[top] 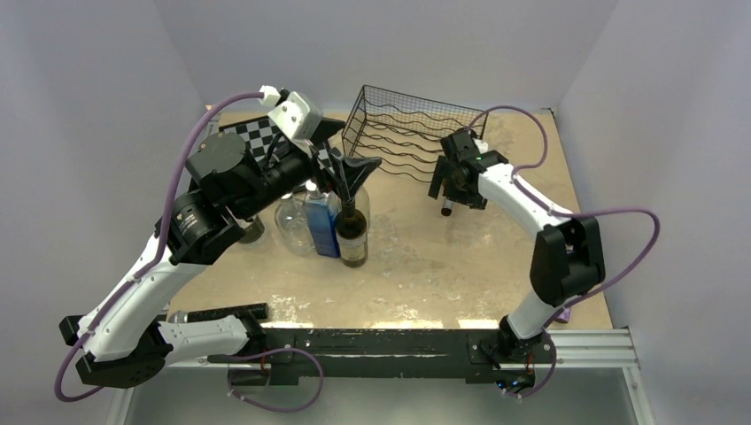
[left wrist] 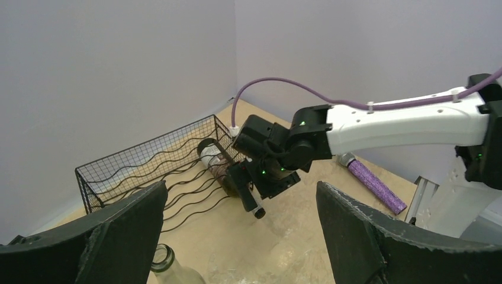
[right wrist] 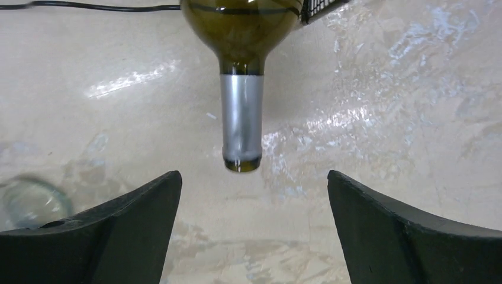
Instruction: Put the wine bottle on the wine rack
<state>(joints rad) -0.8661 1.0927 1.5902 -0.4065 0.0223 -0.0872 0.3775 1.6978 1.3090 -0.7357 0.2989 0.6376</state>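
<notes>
Wine rack [top: 403, 124]: black wire, wavy rails, mesh sides. Wine bottle [right wrist: 240, 35]: olive-green glass, silver foil on the neck. Chessboard [top: 255, 135]: black/white checks. Counter [top: 460, 257]: mottled beige with pale worn patches. Arms [top: 518, 190]: white links, black joints. Cables [left wrist: 266, 81]: purple. Upright: blue bottle [top: 321, 228], clear bottle [top: 292, 221], dark bottle [top: 352, 241]. Stick [left wrist: 372, 184]: glittery purple, grey cap. Walls [top: 89, 88]: pale lavender-grey.
</notes>
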